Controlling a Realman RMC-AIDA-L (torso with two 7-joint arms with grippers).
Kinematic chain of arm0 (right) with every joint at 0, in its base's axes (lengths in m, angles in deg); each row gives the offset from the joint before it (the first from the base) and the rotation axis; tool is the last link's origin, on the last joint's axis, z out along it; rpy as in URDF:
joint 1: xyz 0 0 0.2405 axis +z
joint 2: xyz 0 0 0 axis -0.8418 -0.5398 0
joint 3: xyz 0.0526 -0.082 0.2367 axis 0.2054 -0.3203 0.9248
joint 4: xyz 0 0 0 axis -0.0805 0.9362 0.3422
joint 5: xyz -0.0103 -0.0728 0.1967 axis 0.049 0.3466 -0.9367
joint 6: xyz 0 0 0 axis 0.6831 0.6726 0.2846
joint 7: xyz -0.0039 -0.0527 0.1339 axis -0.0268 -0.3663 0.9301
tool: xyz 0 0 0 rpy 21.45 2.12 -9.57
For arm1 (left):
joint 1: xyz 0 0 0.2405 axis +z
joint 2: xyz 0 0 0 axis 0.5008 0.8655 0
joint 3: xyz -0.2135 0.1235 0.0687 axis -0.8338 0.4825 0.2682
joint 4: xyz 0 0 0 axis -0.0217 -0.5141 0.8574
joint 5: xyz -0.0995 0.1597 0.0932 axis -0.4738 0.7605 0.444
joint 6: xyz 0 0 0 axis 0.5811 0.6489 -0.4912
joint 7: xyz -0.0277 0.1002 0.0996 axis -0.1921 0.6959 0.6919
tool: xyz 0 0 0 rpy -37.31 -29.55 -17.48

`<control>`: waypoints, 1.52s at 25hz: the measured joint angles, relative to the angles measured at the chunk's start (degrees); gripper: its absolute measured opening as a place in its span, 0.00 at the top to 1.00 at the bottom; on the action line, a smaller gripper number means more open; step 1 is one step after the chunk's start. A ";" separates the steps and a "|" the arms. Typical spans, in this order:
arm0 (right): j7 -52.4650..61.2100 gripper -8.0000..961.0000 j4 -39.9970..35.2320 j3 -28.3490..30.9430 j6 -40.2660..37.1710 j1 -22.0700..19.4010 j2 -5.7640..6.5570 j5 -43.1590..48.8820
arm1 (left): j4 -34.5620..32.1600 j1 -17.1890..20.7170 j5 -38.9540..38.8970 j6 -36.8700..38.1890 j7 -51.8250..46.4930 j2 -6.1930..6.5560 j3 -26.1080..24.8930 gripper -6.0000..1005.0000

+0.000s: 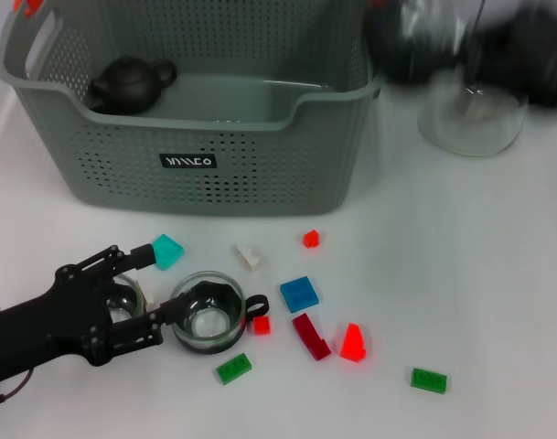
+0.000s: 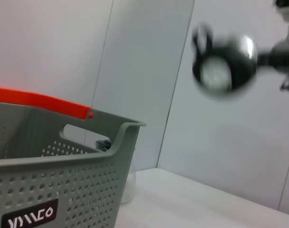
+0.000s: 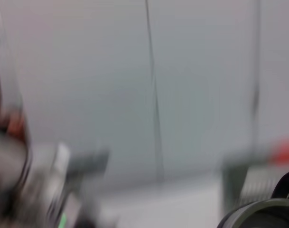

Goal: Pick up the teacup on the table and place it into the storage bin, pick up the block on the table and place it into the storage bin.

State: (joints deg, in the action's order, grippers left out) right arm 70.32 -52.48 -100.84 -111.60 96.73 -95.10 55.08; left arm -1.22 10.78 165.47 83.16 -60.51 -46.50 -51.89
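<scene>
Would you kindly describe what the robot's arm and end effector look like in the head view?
The left end effector is matte black, built from skeletal linkage bars with visible pivot joints, on a thick black arm. A thin cable trails beside the arm at the picture's edge. The right end effector shows only as a dark blur.

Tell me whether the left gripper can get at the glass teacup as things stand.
Probably yes: the left gripper hovers near the teacup but higher than it, fingers open and level, with only a teal block near the upper fingertip.
</scene>
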 joint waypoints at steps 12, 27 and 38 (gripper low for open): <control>16.07 0.93 -1.64 -27.35 47.29 8.15 -2.60 3.11 | 0.02 0.07 0.00 0.29 -0.24 -0.09 -0.01 0.14; 29.37 0.93 39.57 -30.28 70.94 34.37 -2.60 29.72 | 0.18 0.13 0.13 0.25 -0.30 -0.54 0.00 0.14; 29.34 0.91 43.22 -30.91 70.11 33.47 -2.20 30.31 | 0.77 -0.55 0.08 -0.33 -0.30 -0.61 0.33 0.14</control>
State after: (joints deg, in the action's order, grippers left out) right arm 99.66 -9.26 -131.75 -41.49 130.20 -97.30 85.40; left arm -0.45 10.23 165.55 82.83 -60.82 -47.11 -51.55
